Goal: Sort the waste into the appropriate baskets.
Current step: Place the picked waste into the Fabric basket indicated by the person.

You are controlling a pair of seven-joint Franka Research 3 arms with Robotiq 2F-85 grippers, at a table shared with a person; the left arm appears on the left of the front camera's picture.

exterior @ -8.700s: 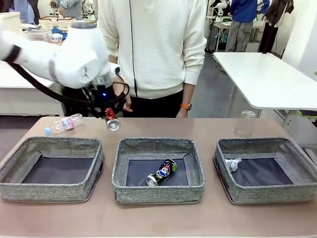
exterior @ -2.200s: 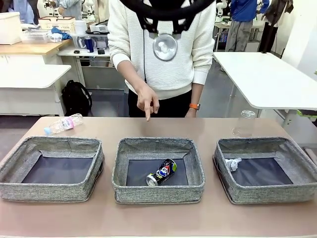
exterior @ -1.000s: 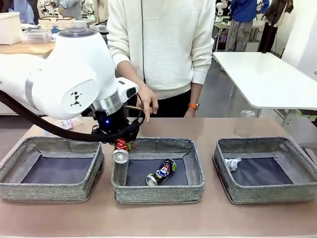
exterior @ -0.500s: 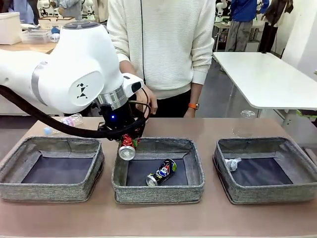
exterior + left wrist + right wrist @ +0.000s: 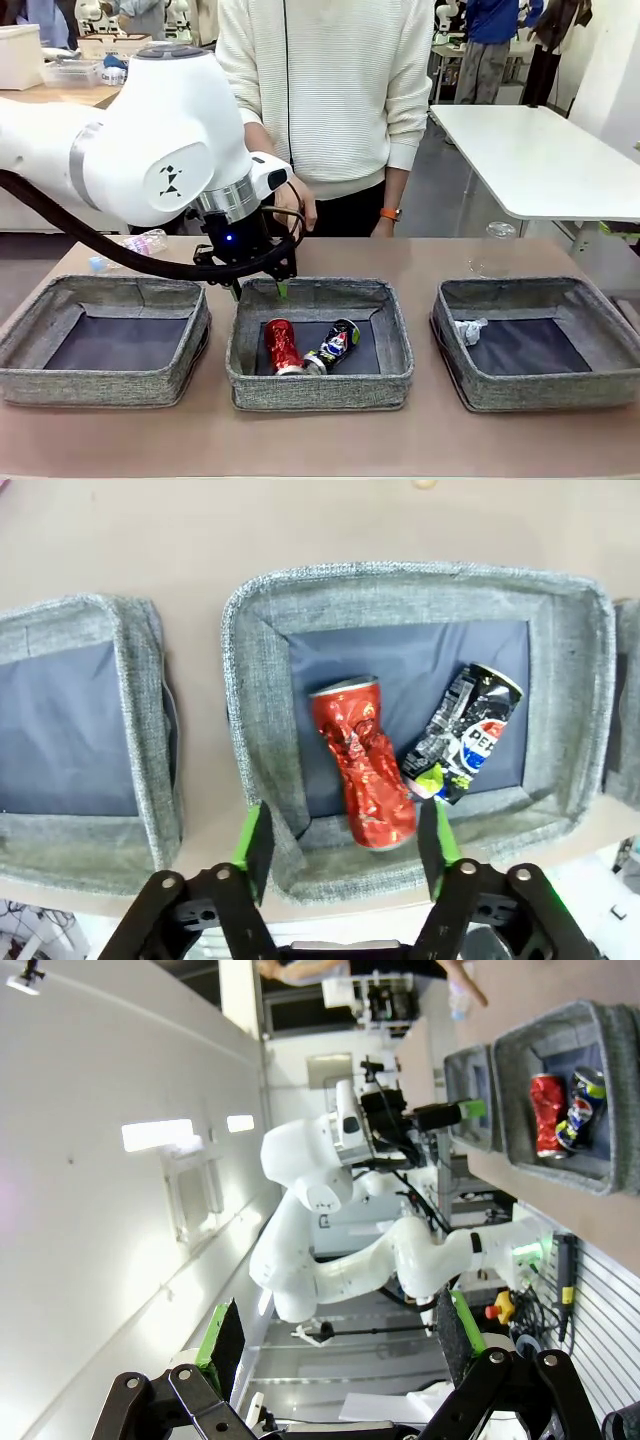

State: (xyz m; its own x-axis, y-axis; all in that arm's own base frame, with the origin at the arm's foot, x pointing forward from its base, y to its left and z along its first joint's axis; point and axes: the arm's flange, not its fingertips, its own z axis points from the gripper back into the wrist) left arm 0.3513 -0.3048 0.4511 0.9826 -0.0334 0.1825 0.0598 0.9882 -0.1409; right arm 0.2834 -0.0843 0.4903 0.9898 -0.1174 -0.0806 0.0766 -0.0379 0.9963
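Plainly, the left fingers (image 5: 260, 289) stand spread apart with nothing between them, hanging over the far left corner of the middle basket (image 5: 320, 386). On that basket's dark bottom lies the crushed red can (image 5: 281, 345), its near end touching the crushed dark blue-black can (image 5: 333, 346) on its right. The right fingers (image 5: 337, 1340) are wide open and empty, held well away from the table (image 5: 420, 260). A crumpled white paper wad (image 5: 468, 331) sits in the right basket (image 5: 540, 392). Behind the left arm lies what looks like a blue-capped clear bottle (image 5: 148, 243).
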